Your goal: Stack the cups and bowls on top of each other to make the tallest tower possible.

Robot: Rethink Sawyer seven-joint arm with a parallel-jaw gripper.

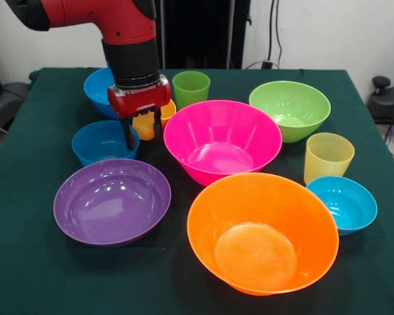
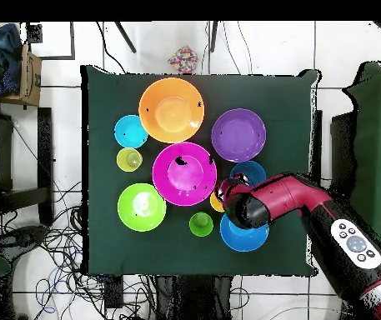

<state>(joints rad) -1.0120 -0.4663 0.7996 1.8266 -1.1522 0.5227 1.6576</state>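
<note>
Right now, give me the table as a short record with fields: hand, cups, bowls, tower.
hand: hand down at the near blue bowl's rim, fingers either side; grip unclear
cups: green cup and pale yellow cup standing alone
bowls: pink bowl, orange bowl, purple bowl all separate
tower: none stacked yet

All the cups and bowls stood apart, upright, none stacked. The yellow-orange cup (image 1: 146,124) sat right behind the pincer (image 1: 143,133), the pink bowl (image 1: 222,140) beside it.
</note>
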